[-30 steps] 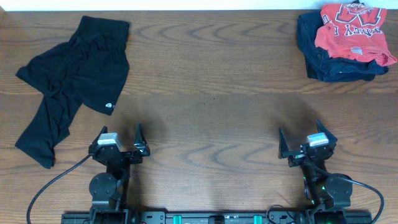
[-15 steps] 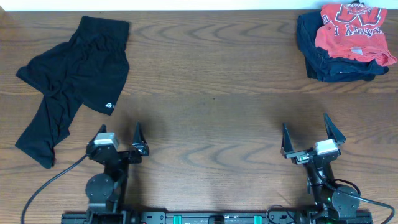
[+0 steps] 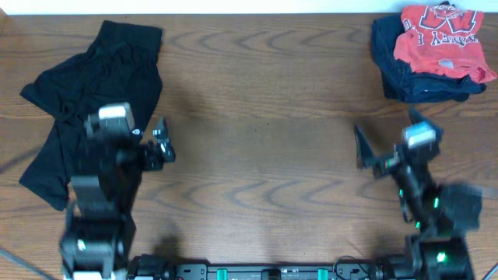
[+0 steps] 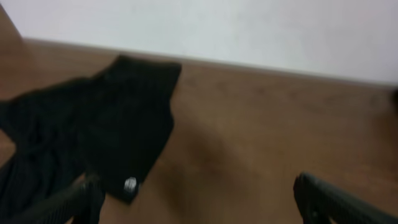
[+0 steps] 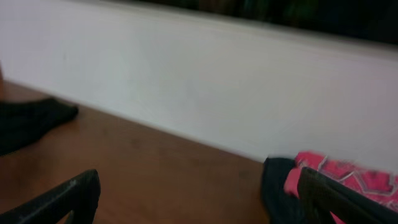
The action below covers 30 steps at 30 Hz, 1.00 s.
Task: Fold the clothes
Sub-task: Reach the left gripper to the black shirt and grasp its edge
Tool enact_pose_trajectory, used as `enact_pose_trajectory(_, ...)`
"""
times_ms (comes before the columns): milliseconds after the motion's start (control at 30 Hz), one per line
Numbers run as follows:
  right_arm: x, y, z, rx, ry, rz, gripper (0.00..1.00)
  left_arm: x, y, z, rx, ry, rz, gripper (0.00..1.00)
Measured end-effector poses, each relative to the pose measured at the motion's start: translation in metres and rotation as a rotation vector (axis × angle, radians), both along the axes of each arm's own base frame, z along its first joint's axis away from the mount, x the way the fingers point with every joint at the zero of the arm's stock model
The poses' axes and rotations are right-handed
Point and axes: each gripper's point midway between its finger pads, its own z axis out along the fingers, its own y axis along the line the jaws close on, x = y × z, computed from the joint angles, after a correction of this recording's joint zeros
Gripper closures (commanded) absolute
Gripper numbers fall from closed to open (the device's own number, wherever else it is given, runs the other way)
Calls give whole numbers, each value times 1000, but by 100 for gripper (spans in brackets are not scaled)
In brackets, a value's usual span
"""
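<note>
Black trousers point(image 3: 117, 70): sprawl unfolded at the desk's point(image 3: 264, 155) left, hence left gripper point(image 4: 199, 202) near them, right gripper point(image 3: 387, 131) well apart, both gaping empty

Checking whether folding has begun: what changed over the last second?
Both arms rose higher above the table. Both are open, holding nothing. The trousers, red T-shirt and navy garment lie as before.
</note>
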Motion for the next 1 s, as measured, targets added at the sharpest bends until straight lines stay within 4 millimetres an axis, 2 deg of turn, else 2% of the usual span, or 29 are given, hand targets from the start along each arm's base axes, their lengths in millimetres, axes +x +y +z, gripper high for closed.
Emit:
enact_pose_trajectory(167, 41, 12, 6, -6, 207, 56, 1, 24, -2, 2, 27, 216, -17, 2)
enact_pose_trajectory(333, 78, 22, -8, -24, 447, 114, 1, 49, -3, -12, 59, 463, -43, 2)
enact_pose_trajectory(533, 105, 29, -39, -46, 712, 156, 1, 77, -4, -49, 116, 670, -104, 2)
enact_pose_trajectory(700, 117, 34, -66, -34, 813, 187, 1, 94, -2, -88, 142, 765, -139, 2)
enact_pose_trajectory(833, 119, 39, -81, 6, 869, 203, 1, 114, 16, -111, 124, 779, -97, 2)
enact_pose_trajectory(1000, 119, 43, -81, 31, 878, 220, 1, 139, 64, -135, 50, 758, 47, 2)
